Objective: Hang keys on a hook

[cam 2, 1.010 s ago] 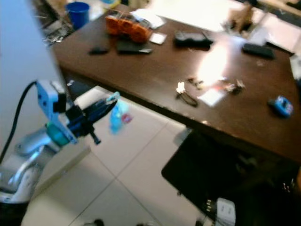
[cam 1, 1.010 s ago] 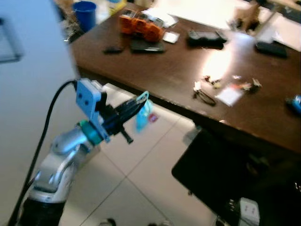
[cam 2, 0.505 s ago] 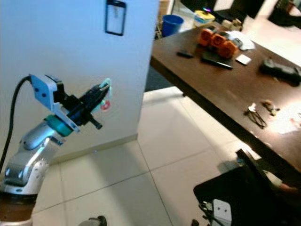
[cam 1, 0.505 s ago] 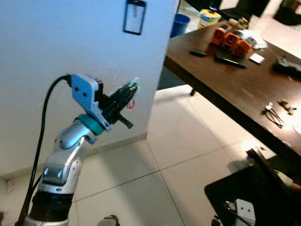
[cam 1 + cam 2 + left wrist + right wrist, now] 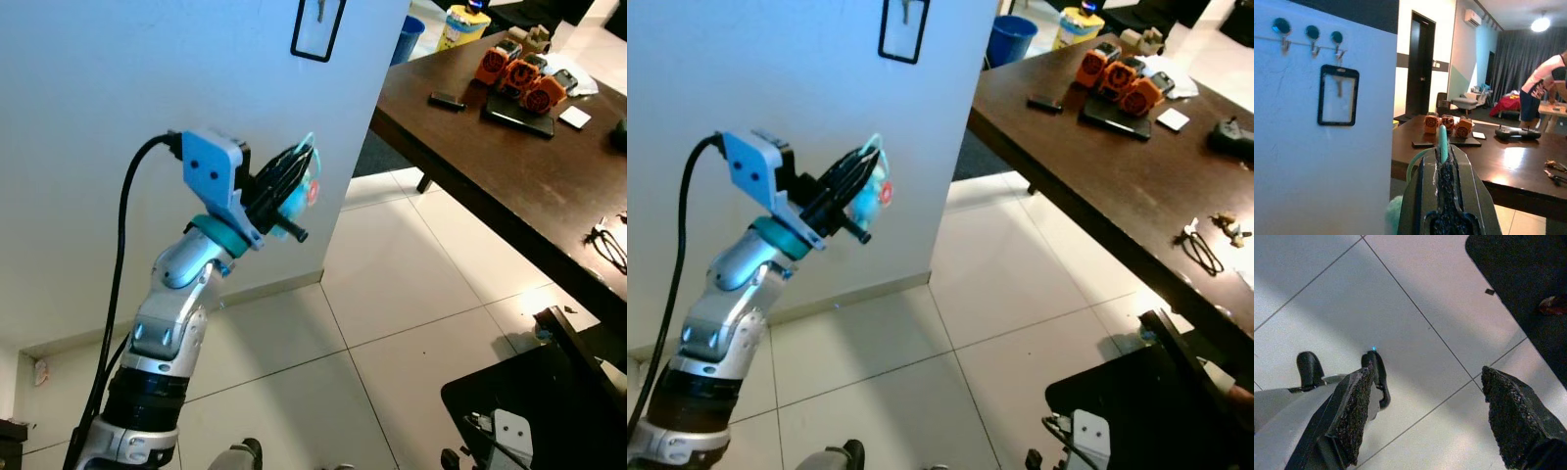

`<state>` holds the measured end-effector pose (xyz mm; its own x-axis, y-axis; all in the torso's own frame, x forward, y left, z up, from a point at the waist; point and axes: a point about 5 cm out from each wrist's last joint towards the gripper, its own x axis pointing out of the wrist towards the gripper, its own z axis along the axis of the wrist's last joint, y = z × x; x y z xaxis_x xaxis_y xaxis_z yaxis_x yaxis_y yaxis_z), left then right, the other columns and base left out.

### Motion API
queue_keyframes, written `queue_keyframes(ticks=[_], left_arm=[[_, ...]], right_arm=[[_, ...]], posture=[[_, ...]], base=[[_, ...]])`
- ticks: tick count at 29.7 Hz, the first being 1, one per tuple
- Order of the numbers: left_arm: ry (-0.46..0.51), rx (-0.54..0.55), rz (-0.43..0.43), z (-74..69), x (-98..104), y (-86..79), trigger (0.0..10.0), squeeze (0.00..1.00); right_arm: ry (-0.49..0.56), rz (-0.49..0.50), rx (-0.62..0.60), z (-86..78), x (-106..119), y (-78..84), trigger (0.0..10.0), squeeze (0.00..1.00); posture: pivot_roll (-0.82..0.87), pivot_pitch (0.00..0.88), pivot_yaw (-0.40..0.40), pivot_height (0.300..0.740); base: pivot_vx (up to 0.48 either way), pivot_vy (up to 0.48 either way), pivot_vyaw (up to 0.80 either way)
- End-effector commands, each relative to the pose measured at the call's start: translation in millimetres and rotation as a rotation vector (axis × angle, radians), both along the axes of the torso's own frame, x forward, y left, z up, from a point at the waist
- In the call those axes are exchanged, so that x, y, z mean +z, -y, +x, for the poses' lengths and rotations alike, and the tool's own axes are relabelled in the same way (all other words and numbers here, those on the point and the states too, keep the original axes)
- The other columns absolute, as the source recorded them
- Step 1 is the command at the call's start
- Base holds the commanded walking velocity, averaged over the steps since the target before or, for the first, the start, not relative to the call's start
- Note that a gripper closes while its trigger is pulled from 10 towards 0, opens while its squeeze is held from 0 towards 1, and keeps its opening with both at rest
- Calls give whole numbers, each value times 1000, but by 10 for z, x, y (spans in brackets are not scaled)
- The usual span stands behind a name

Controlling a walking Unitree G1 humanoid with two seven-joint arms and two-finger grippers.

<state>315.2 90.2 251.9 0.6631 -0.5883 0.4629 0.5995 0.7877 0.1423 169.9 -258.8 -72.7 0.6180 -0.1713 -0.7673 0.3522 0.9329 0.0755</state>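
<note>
White wall (image 5: 147, 78) behind – keys (image 5: 299, 186) between left gripper (image 5: 291, 176) jaws.

Teal keyring (image 5: 1442, 136) in black left claw (image 5: 294, 168); white wall (image 5: 118, 78); dark brown table (image 5: 509, 157).

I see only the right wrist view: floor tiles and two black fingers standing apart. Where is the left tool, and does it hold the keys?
Observer: The left tool is raised in front of a white wall, shut on a teal key ring with a pale blue tag.
Operator: Are there hooks near it?
Observer: Yes. The left wrist view shows three round hooks in a row high on that wall, above the tool.
Operator: Are the hooks free?
Observer: Not all. A black-framed badge holder hangs under the hook nearest the wall's edge; nothing hangs from the other two.
</note>
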Motion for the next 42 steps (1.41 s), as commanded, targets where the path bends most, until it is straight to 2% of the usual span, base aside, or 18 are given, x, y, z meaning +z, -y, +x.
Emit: queue_keyframes(ticks=[1,10,20,27,36,42], left_arm=[[14,-10,18,-1,4,68,10000,0],[57,1,10,1,97,56,10000,0],[60,15,1,6,92,40,10000,0],[58,23,-8,6,83,15,10000,0],[54,27,-4,5,62,1,10000,0],[16,-26,-29,-23,29,54,10000,0]], right_arm=[[-36,-2,-20,-116,-41,41,10000,0],[-43,-5,-19,-150,-50,54,10000,0],[-49,-10,-4,-170,-54,62,10000,0],[-39,0,43,-161,-49,48,10000,0],[-29,20,41,-173,-57,29,10000,0],[-37,9,8,-201,-62,56,10000,0]], posture=[[54,67,-17,740],[48,78,-18,740],[47,80,-18,740],[44,80,-19,740],[41,89,-13,740],[39,92,-13,740]], base=[[319,0,0],[317,0,0],[316,0,0],[316,0,696],[316,0,788],[105,0,260]])
